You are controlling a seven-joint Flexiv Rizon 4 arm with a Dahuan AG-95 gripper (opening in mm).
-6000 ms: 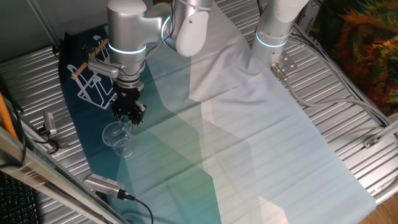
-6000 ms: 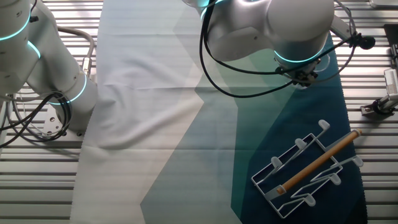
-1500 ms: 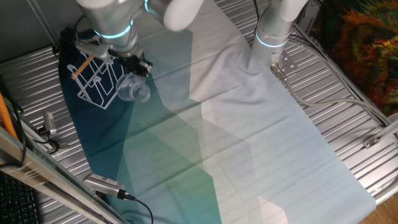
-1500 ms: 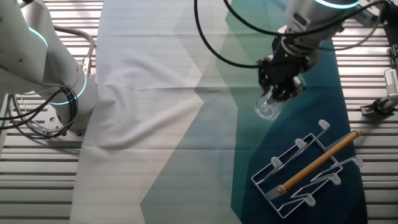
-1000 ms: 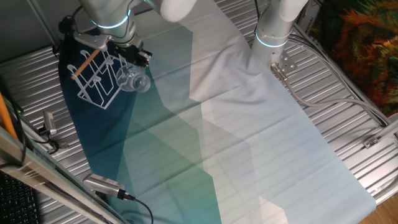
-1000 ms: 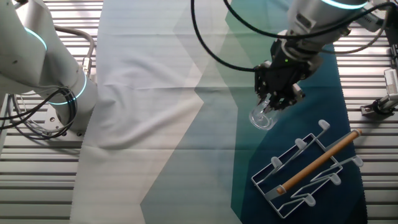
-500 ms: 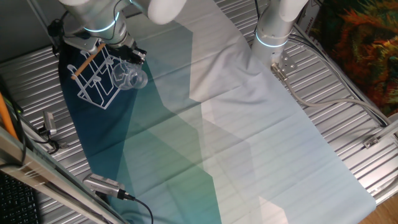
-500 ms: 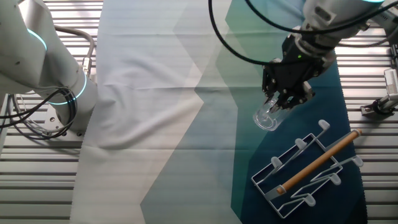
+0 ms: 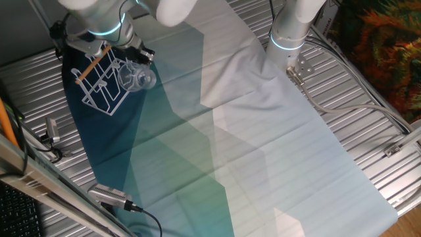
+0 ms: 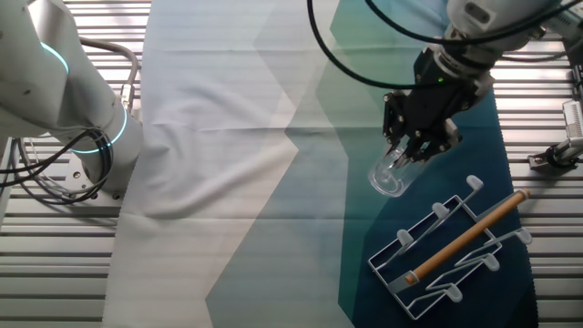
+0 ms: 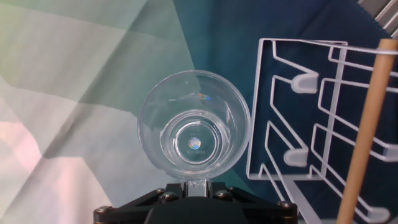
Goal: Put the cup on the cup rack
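Note:
The clear glass cup is held in the air by its handle in my gripper, mouth facing the hand camera. In one fixed view the cup hangs tilted beside the white wire cup rack, just right of it. In the other fixed view the cup is above the cloth, up and left of the rack, under my gripper. In the hand view the rack with its wooden rod lies right of the cup, its pegs empty.
A blue-green patterned cloth covers the slatted metal table. A second robot arm's base stands at the far side. A small grey device with a cable and a metal clamp lie near the cloth's edge.
The cup was lifted from the cloth and carried to the rack's side. Over the last second it has moved slightly closer to the rack, still held.

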